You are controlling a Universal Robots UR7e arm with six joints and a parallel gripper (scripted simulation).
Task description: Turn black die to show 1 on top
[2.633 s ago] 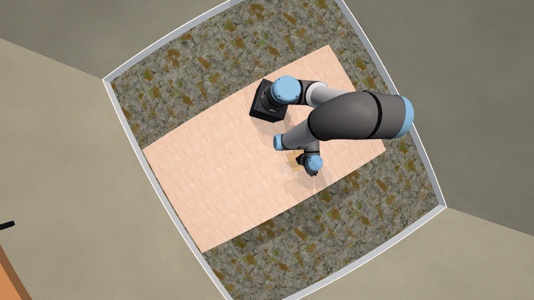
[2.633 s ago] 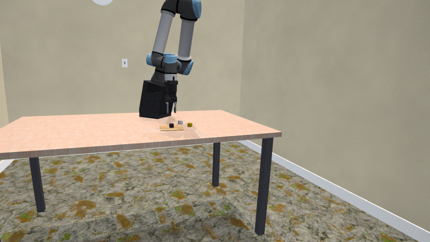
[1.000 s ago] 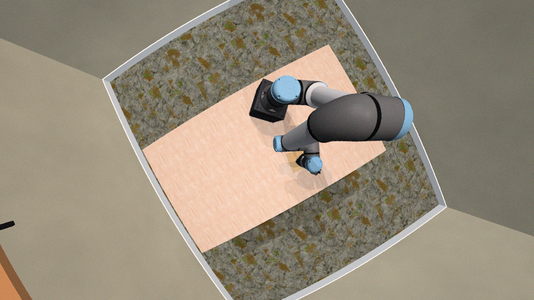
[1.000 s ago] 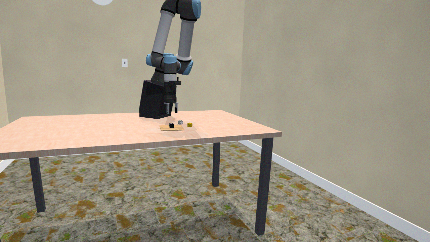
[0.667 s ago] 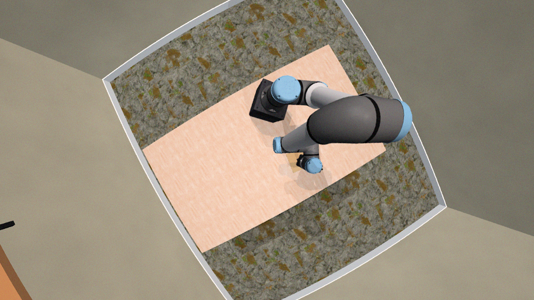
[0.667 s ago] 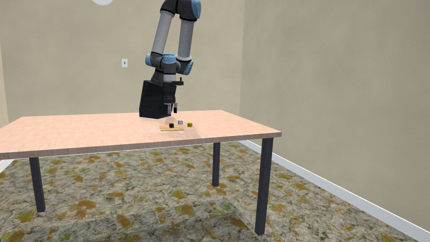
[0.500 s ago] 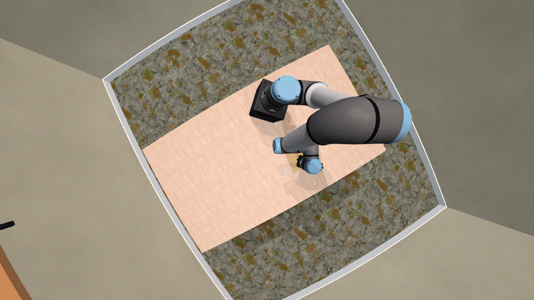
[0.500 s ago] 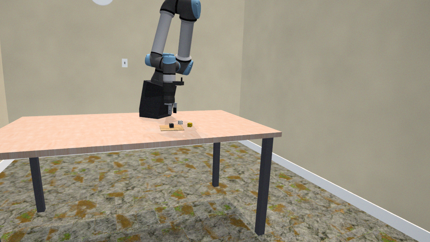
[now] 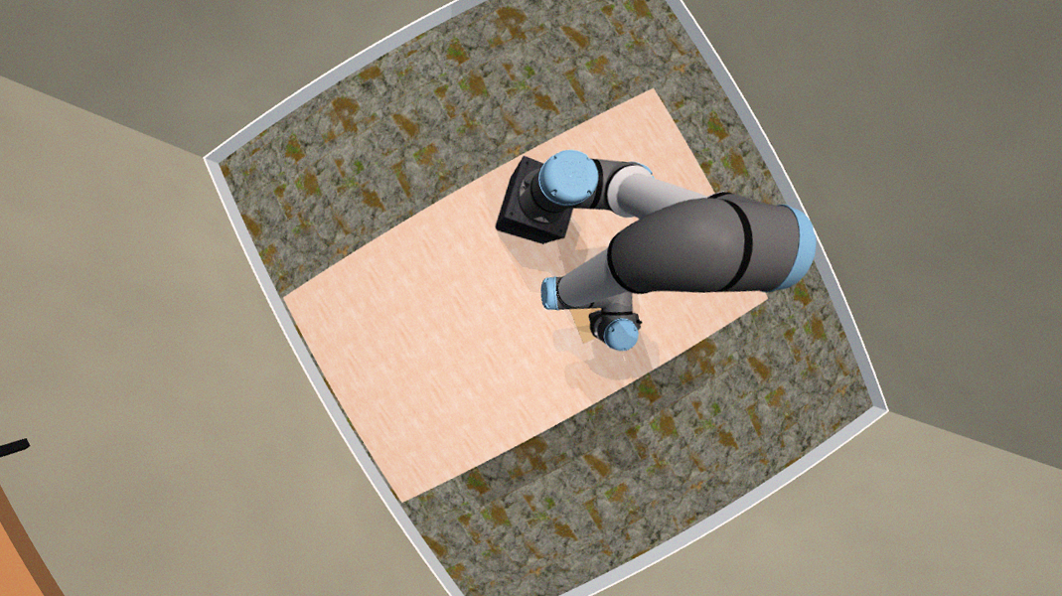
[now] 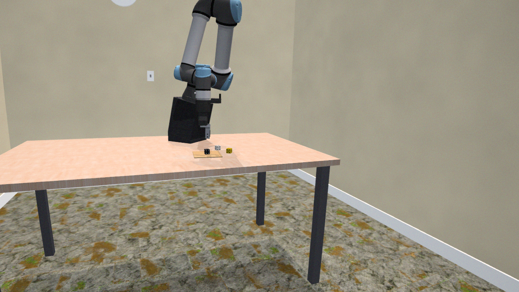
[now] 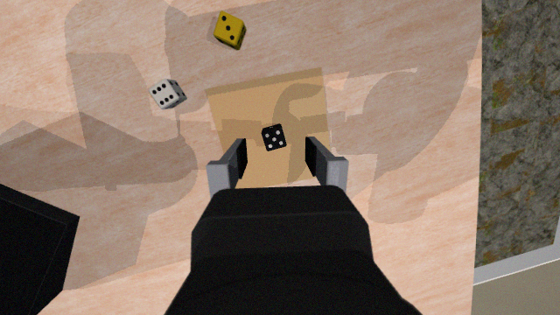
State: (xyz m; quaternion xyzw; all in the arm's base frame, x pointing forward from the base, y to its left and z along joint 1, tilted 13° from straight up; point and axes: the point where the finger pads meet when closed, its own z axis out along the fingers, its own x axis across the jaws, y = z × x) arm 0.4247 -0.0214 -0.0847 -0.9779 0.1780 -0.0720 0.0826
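Observation:
The black die (image 11: 274, 137) (image 10: 206, 151) lies flat on the tan mat (image 11: 306, 83) (image 10: 197, 155), with 5 on top. The mat lies flat on the table; part of it shows in the top view (image 9: 585, 326). My gripper (image 11: 276, 150) (image 10: 207, 138) is open and empty, pointing down above the mat, well clear of the die. In the wrist view the die shows between and just beyond the fingertips. A yellow die (image 11: 228, 29) (image 10: 228, 150) with 3 on top and a white die (image 11: 164, 94) (image 10: 217, 147) with 6 on top lie on the table beside the mat.
The wooden table (image 9: 422, 355) (image 10: 108, 156) carries the black arm base (image 9: 533, 215) (image 10: 185, 123) behind the mat. A table edge runs down the right of the wrist view, with the patterned floor (image 11: 516, 109) beyond it. Arm shadows cross the mat and table.

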